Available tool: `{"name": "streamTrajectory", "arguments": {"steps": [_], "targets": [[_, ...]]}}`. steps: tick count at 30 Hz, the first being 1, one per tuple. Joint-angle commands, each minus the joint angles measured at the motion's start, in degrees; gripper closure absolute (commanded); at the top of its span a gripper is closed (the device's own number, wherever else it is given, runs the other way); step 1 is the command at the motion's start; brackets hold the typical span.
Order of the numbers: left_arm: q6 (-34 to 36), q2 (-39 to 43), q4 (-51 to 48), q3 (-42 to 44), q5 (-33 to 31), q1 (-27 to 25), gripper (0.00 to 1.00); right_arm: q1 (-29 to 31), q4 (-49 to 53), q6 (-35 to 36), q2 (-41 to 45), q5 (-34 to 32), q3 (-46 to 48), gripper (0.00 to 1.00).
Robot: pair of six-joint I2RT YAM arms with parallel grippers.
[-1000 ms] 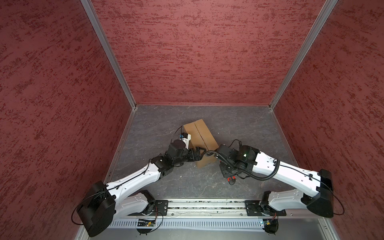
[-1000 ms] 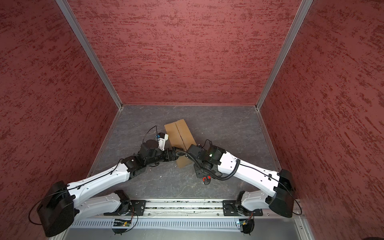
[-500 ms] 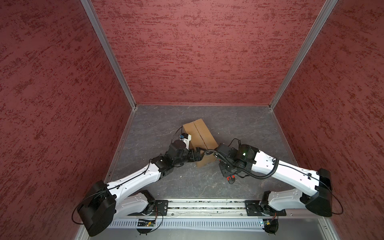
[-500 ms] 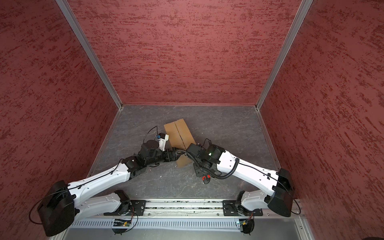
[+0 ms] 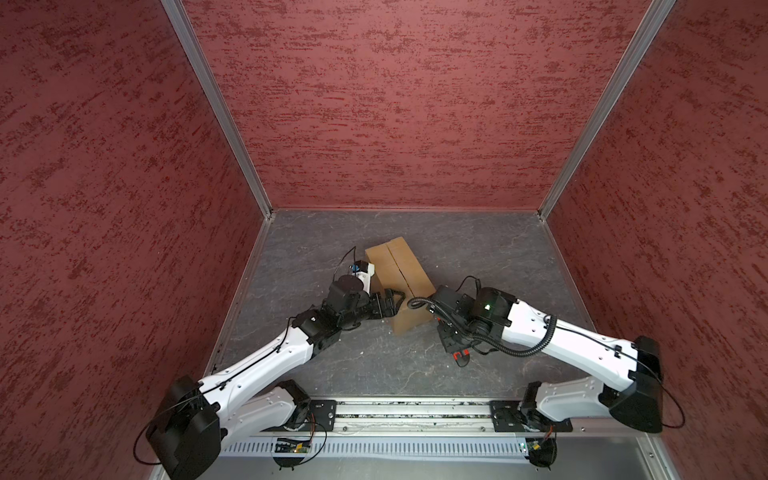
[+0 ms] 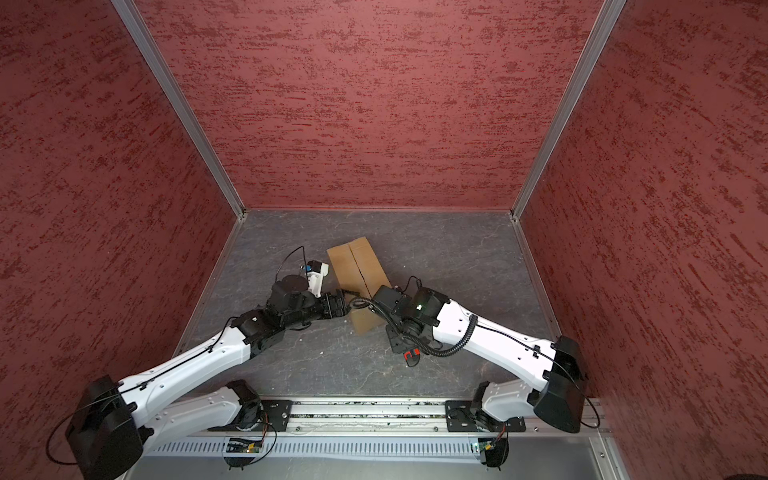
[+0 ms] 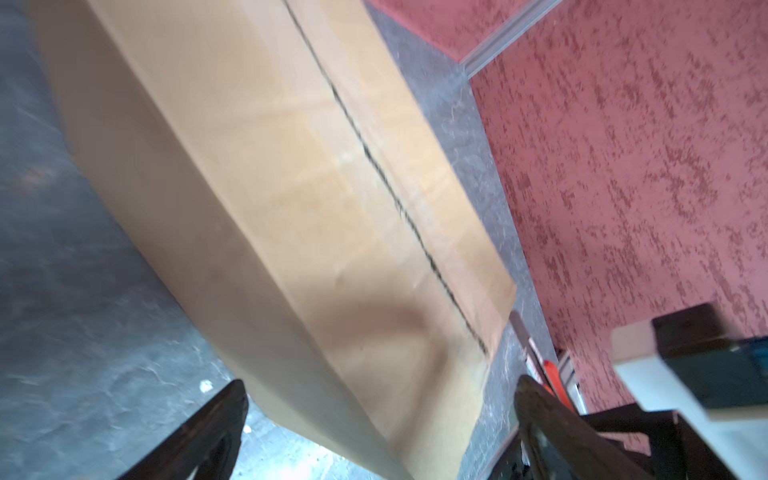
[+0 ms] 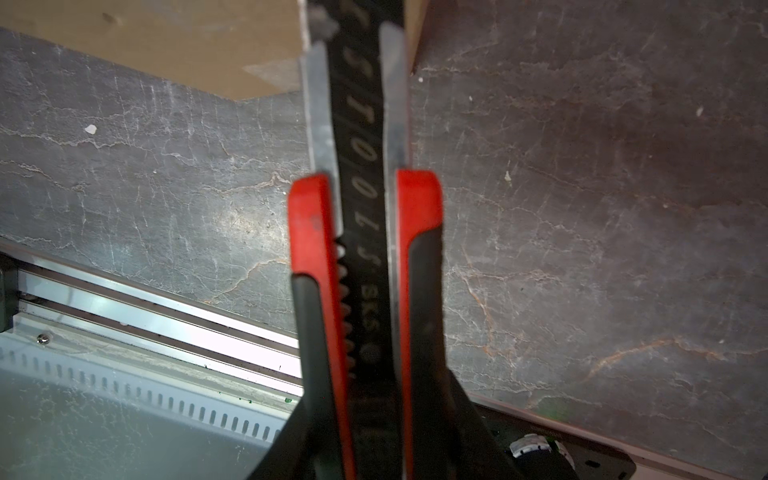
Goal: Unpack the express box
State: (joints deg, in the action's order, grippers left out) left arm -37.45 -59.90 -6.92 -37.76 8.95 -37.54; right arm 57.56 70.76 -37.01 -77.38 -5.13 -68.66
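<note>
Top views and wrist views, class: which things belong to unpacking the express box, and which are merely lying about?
Belong: express box; red-and-black utility knife, clamped in the right pincer; left pincer, open at the box's near end.
Just there: white crumbs on the grey table; base rail; red walls.

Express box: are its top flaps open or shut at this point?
Shut. The express box has both long flaps lying flat, meeting along a dark centre seam; nothing inside shows.
</note>
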Motion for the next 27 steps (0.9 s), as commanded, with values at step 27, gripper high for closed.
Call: {"name": "streamTrajectory", "arguments": {"steps": [27], "targets": [[22.5, -43.4, -11.8, -45.9, 11.9, 23.5, 0.22, -1.2, 0.2, 2.5, -2.8, 1.4, -3.8, 0.95]]}}
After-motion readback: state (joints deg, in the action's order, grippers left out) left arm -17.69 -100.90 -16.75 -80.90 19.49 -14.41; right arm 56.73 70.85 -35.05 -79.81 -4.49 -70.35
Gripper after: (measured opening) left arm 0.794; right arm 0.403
